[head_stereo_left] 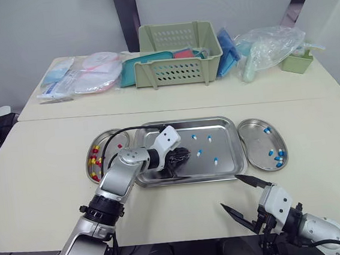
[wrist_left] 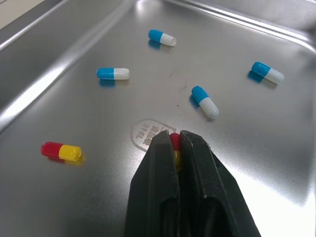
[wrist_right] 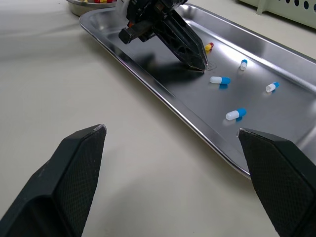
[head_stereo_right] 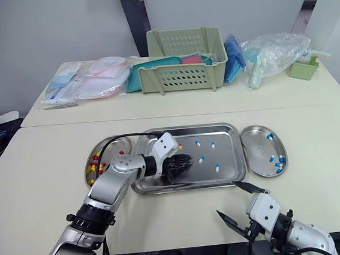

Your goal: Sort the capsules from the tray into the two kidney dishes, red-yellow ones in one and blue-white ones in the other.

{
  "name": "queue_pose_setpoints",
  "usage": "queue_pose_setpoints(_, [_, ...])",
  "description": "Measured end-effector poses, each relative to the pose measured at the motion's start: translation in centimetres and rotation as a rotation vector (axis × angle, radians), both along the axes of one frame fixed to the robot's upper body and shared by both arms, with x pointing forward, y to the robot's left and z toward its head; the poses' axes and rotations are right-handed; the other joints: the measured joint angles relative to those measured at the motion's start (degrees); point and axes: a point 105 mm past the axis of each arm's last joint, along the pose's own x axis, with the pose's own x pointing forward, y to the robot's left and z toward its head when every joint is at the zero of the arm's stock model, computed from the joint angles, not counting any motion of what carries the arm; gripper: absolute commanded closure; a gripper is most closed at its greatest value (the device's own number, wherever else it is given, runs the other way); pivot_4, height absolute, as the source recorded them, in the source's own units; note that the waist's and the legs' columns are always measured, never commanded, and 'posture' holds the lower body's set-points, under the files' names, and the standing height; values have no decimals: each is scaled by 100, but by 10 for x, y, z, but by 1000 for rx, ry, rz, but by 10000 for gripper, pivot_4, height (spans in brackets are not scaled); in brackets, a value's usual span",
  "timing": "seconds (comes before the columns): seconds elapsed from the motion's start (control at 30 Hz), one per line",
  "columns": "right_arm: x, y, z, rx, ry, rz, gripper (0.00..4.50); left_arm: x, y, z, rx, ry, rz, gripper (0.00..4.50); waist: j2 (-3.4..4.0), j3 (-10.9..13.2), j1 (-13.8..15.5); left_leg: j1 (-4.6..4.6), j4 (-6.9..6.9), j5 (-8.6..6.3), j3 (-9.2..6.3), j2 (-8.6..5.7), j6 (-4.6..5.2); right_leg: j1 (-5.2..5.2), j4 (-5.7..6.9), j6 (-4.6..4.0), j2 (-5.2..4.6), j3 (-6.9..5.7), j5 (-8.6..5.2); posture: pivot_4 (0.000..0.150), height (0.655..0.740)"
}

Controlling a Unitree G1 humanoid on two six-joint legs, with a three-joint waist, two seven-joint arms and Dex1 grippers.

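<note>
My left gripper (wrist_left: 178, 136) is down inside the steel tray (head_stereo_left: 185, 123), shut on a red-yellow capsule (wrist_left: 174, 143) just above the tray floor. Another red-yellow capsule (wrist_left: 60, 151) lies loose beside it. Several blue-white capsules (wrist_left: 204, 101) are scattered across the tray. The left kidney dish (head_stereo_left: 107, 134) holds several red-yellow capsules (head_stereo_left: 93, 163). In the right kidney dish (head_stereo_left: 255, 134) lie several blue-white capsules (head_stereo_left: 276, 154). My right gripper (head_stereo_left: 229, 191) hovers open over the table in front of the tray's right end, with nothing between its fingers.
On the back table stand a green basket (head_stereo_left: 178, 54), flat packets (head_stereo_left: 86, 75) at the left, a clear plastic bag (head_stereo_left: 270, 45) and a small green container (head_stereo_left: 297, 62) at the right. Bare tabletop stretches in front of the tray.
</note>
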Motion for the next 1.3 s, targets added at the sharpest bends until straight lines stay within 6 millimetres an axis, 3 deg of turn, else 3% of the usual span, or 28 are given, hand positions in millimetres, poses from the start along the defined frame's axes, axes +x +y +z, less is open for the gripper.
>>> queue_pose_setpoints(0.23, [1, 0, 1, -2, -5, 3, 0, -6, 1, 1, -2, -10, -11, 44799, 1, 0, -2, -2, 0, 0, 0, 0, 0, -1, 0, 0, 0, 0, 0, 1500, 7400])
queue_pose_setpoints(0.3, [3, 0, 2, -4, -9, 5, 0, -8, 8, 11, -7, -40, 3, 44799, 1, 0, -15, -1, -1, 0, -1, 1, 0, -3, 1, 0, 0, 1, 0, 1500, 7400])
queue_pose_setpoints(0.5, [11, 4, 11, -10, -46, 47, 0, -17, 48, 61, -98, -149, 126, 44799, 4, 0, -7, -1, -1, 0, -2, 2, 0, -2, 0, 0, -1, 1, 0, 1500, 7400])
queue_pose_setpoints(0.67, [16, 11, 18, -22, -58, 142, 0, -18, 104, 84, -179, -186, 396, 44799, 4, 1, -11, -1, -2, 0, -4, 2, 1, -2, -1, 0, -1, -1, 0, 1500, 7400])
queue_pose_setpoints(0.8, [17, 24, 22, -11, -49, 241, 0, -29, 156, 77, -200, -183, 625, 44799, 4, 1, -23, 2, -2, 0, -4, 3, 0, -4, -1, 0, -1, 1, 0, 1500, 7400])
queue_pose_setpoints(0.9, [23, 31, 29, 0, -63, 286, 0, -40, 180, 63, -188, -155, 720, 44799, 1, 0, -12, 1, 0, 0, -5, 3, 0, -2, 0, 0, -2, -1, 0, 1500, 7400])
queue_pose_setpoints(1.13, [29, 39, 36, 13, -68, 328, 0, -46, 193, 57, -244, -167, 810, 44799, -7, -2, 22, -2, -1, 0, -10, 3, 0, -2, -2, 0, -4, -7, 0, 1500, 7400])
queue_pose_setpoints(1.3, [30, 42, 36, 21, -53, 333, 0, -48, 192, 55, -265, -167, 811, 31581, -6, -2, 1, -1, -2, 0, -10, 3, 0, -3, 0, 0, -3, -7, 0, 1500, 7400])
